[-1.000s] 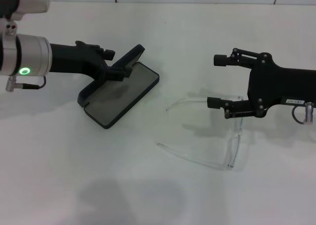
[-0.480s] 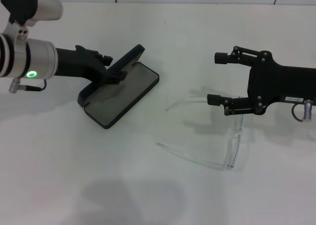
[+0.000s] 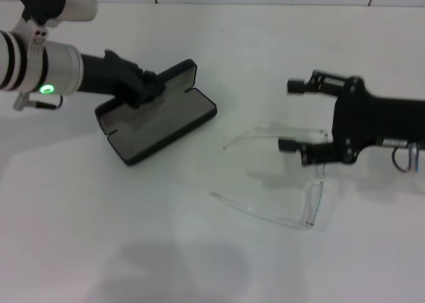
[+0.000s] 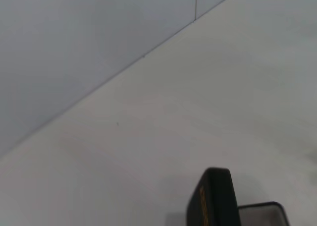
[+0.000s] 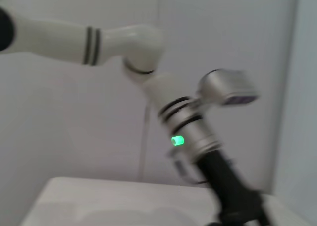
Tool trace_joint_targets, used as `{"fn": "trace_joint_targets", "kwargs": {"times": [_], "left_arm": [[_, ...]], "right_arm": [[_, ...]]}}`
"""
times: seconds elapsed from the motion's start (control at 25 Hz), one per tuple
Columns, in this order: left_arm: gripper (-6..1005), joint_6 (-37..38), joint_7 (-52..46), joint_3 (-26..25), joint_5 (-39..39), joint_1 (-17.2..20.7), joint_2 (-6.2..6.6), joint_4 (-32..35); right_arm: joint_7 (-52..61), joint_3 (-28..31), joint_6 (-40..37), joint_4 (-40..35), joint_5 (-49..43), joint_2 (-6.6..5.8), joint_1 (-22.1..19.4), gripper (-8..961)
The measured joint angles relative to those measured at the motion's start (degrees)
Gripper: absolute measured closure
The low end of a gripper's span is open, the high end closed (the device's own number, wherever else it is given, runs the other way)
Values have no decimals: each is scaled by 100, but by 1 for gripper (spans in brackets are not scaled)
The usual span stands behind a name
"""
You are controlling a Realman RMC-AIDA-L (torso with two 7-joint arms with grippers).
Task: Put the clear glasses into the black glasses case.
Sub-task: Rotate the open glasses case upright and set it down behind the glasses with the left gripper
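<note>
Head view: left gripper [image 3: 151, 87] at the black glasses case [image 3: 159, 113], fingers pinched on the raised lid near its free upper edge, so it's clamped on the lid. Case lies open on the white table [image 3: 199, 250], on the robot's left side, grey lining facing up, lid standing up along the far long edge, base flat and angled diagonally. Left arm comes in from the left edge, silver wrist section with a green light [image 3: 46, 89] lit.

Right gripper [image 3: 294, 115] on the right side, fingers spread wide apart, holding nothing. Its nearer finger [image 3: 295, 144] sits right at the far temple and top corner of the clear glasses [image 3: 292, 183]; can't tell if it touches. Farther finger [image 3: 302, 85] is well clear of the glasses. Glasses rest on the table right of centre, unfolded, lens end toward the right, both thin temples pointing left toward the case. Glasses and case are well apart, bare table between them.

Left wrist view: only a corner of the case lid with orange lettering [image 4: 201, 206] on the outer shell, grey lining edge beside it, then table and wall [image 4: 74, 47].

Right wrist view: looks across at the left arm [image 5: 188, 132], green light on, against the wall; own fingers not visible.
</note>
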Motion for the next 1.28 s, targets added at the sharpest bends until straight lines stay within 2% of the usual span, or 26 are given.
{"fn": "trace_joint_targets", "kwargs": {"times": [0.24,0.44,0.6,0.68,0.72,0.76,0.96,1.28], "left_arm": [[767,-164,614,184,-102,-139,-4,396],[816,-233,1473,543,-341,-557,-2,364],[792,-340,1684,931,-336,-1075,-1,-61],[780,-348,1691,994,-328,-1182,-1,-172],[774,-388,1721,1215,-301,-1474,-3,-541],[768,-422,1728,1280,-301,-1534,-5,-624],[739,-514,1674,1614,-315,-1671,-18,-821],[691,-729,1690,1859,-410,-1519,-58,-724]], "right_arm": [[-176,-357,-509,-14,-85,-77,-129,81],[-191,-377,-584,-16,-392,-18,-168,81],[-315,-391,-567,51,-441,3,-219,80],[-384,-392,-584,58,-443,7,-282,80],[-407,-393,-590,58,-444,8,-315,80],[-436,-393,-585,58,-444,9,-344,80],[-477,-367,-507,40,-438,10,-467,81],[-480,-359,-483,18,-446,5,-510,80]]}}
